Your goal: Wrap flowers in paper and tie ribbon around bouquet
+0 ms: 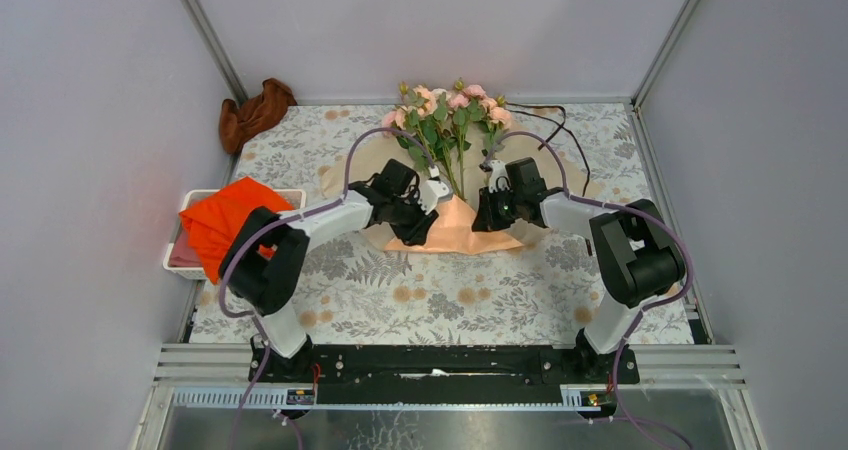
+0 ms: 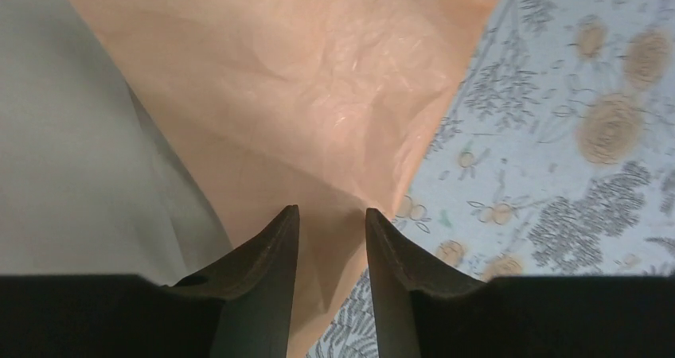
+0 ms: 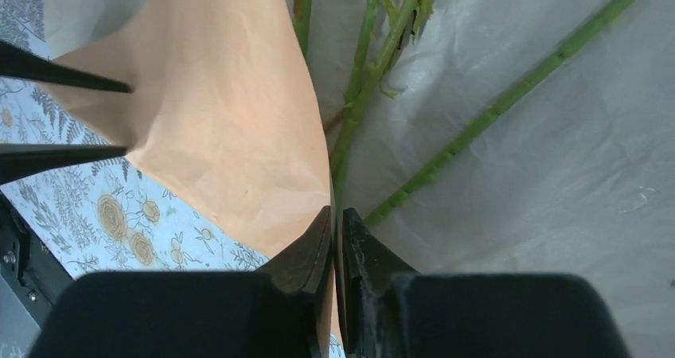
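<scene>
Pinching edge of thin peach-orange creased paper sheet (image 3: 231,135) w/ R gripper (image 3: 336,212), jaws near-closed; L gripper (image 2: 332,210) parted, empty, over sheet; pale pink flowers w/ green stems (image 1: 450,115) alongside.

Soft, even light from above fills the top view. The walls read flat grey, and the arms (image 1: 330,215) cast only faint, loose-edged shadows on the tablecloth (image 1: 450,290). The frame rails bow slightly toward the edges, likely lens distortion. In the left wrist view the paper (image 2: 318,71) glows warm and slightly soft, with a faint sheen on its creases, while the left gripper (image 2: 332,219) is a dark, blurred silhouette. In the right wrist view the stems (image 3: 509,99) are fairly sharp, the white sheet (image 3: 557,199) is a dull grey, and the right gripper (image 3: 336,219) is almost black and out of focus.
</scene>
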Robot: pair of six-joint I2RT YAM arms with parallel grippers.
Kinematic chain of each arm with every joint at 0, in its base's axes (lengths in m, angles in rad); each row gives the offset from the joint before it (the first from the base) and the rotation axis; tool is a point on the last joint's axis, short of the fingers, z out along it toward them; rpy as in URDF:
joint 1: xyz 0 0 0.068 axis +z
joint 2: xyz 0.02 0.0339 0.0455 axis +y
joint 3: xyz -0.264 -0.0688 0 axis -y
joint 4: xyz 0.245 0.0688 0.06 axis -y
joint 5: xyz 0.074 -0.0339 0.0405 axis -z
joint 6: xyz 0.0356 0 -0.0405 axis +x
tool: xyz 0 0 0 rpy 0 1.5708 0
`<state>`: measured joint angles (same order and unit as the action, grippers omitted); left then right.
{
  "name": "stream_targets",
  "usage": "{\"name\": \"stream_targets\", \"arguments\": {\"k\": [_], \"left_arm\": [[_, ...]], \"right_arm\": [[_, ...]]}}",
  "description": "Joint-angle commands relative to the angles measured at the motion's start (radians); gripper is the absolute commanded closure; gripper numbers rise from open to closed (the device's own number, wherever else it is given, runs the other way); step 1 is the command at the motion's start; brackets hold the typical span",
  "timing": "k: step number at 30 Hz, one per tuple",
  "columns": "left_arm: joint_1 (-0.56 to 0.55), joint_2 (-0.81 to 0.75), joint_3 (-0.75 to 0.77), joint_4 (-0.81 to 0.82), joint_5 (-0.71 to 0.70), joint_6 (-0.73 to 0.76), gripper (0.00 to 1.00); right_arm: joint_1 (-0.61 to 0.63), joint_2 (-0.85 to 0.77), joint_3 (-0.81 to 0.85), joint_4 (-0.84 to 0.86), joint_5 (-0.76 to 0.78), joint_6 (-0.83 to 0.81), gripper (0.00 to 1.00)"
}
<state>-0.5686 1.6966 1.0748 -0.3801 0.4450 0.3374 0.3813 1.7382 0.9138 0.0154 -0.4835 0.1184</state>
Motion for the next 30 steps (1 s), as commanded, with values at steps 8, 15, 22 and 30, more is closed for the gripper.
{"name": "stream_targets", "arguments": {"k": [8,15,22,30], "left_arm": [[0.006,0.087,-0.072,0.098,-0.088,-0.067,0.59],[0.006,0.08,-0.076,0.1,-0.073,-0.071,0.59],[0.006,0.068,-0.096,0.093,-0.115,-0.035,0.6],[0.011,0.006,-0.184,0.015,-0.179,0.09,0.59]], "right_arm": [[0.001,-0.263,0.057,-0.179,0.24,0.004,0.68],[0.125,-0.316,-0.085,0.009,0.121,0.113,0.77],[0.107,-0.158,-0.141,0.084,0.139,0.2,0.88],[0.004,-0.138,-0.25,-0.002,0.251,0.217,0.92]]}}
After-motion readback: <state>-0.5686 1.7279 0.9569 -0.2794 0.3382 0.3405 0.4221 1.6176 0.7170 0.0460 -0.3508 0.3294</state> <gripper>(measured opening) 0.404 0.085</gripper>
